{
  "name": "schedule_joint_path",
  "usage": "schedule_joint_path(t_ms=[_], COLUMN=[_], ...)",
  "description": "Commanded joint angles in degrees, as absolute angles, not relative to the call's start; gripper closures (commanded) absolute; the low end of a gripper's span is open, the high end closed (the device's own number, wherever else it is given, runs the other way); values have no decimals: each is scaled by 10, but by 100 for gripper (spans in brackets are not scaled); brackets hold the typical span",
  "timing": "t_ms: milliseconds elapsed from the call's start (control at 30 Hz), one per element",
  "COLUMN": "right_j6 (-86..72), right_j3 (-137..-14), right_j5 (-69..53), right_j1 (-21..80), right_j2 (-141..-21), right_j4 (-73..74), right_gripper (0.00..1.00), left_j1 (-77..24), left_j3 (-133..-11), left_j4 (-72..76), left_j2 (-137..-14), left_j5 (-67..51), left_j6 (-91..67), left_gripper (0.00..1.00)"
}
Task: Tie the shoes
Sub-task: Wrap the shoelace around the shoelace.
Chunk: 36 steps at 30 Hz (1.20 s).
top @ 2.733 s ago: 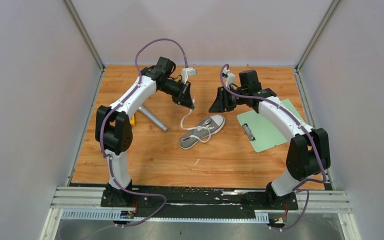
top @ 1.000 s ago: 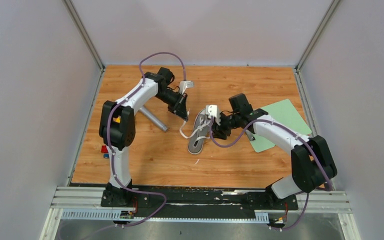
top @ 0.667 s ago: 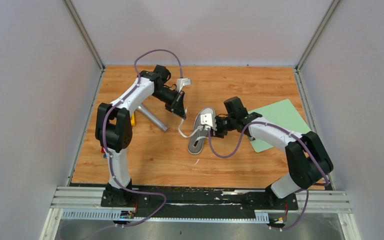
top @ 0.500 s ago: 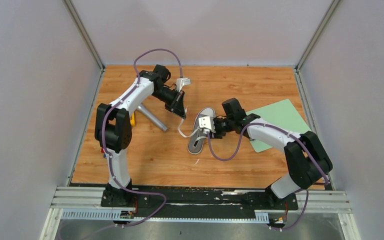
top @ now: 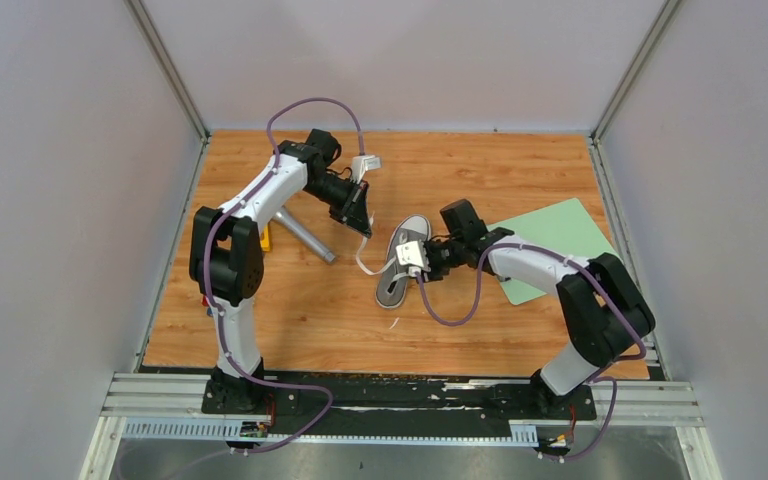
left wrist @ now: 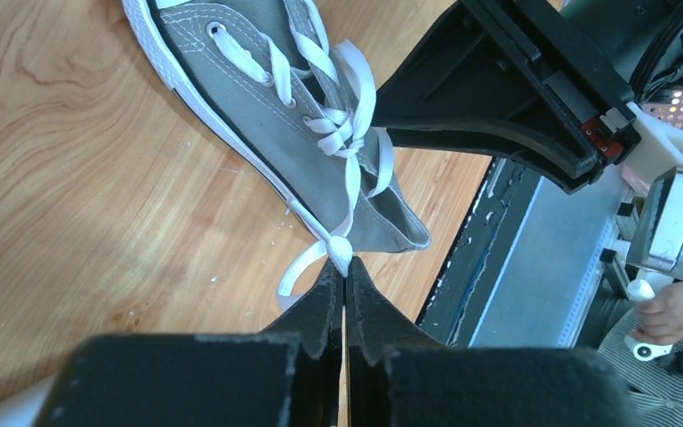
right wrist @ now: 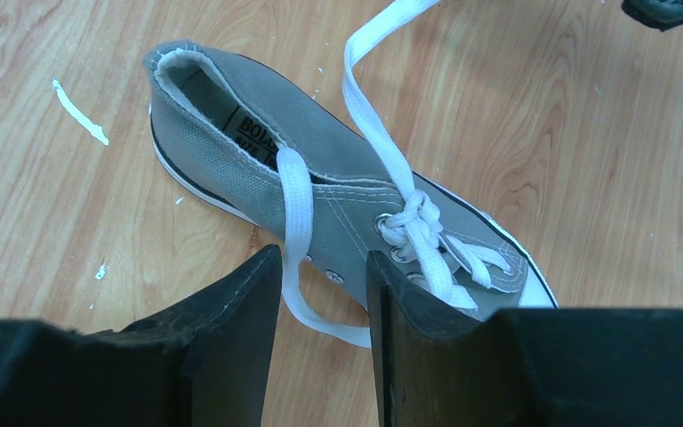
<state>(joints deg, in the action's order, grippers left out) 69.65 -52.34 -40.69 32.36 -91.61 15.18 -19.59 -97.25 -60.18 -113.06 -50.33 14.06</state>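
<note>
While the left gripper point(left wrist: 345, 289) is pinched closed on a white lace point(left wrist: 349, 182), the right gripper point(right wrist: 324, 289) stands partly open astride the other lace point(right wrist: 295, 218), holding nothing. The sneaker point(right wrist: 320, 191) lies mid-table, toe far, heel near-left.

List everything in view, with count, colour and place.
sneaker: one, grey with white sole, mid-table.
laces: one pair, white, knotted once, ends trailing off the sneaker.
clipboard: one, green, right of the sneaker.
metal rod: one, silver, left of the sneaker.
yellow item: one, beside the metal rod, mostly hidden.
scrap: one, white, on the table near the heel.
table: one, wood-grain.
left gripper: one, black, shut on one of the laces.
right gripper: one, black, open around a lace strand.
</note>
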Motion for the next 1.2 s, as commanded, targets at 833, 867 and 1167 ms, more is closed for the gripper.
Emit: schedule_joint_path(t_ms=[833,867,1167], right_j6=[244,220,-2], right_j3=[-704,-720,-782], right_j5=[-430,-448,-536], right_j1=[267,263,234], right_j2=[-834,-850,-943], right_j4=[226,237,244], right_gripper=[100,100,100], left_j1=[-219,-224,-251], left_j3=[-1056,-1066,-1091], left_j4=[-566,-563,-546], left_j2=[-1175,-1180,-1220], left_j5=[-605,-612,-656], left_j6=[145,142,126], left_gripper=[98,98,93])
